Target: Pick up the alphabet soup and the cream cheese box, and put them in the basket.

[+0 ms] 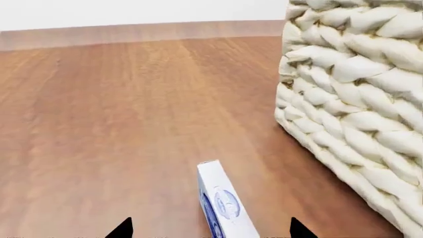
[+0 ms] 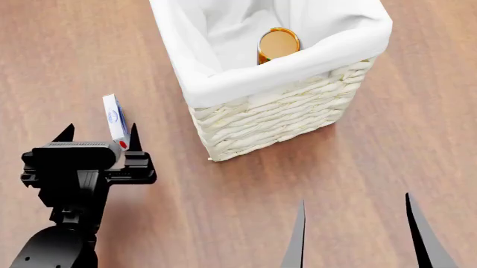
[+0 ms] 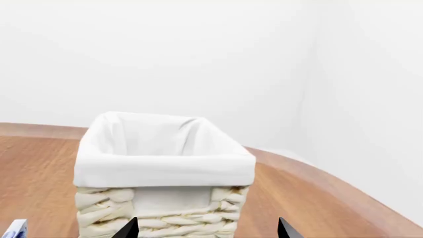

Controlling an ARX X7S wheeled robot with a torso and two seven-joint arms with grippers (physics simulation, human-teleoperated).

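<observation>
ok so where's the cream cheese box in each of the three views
Head view: the cream cheese box stands on edge between the left gripper fingertips, left of the basket.
Left wrist view: bottom centre, the box on edge with the basket's woven wall beside it.
Right wrist view: only a corner at the bottom left edge, beside the basket.
Shared landmark: the basket.
</observation>
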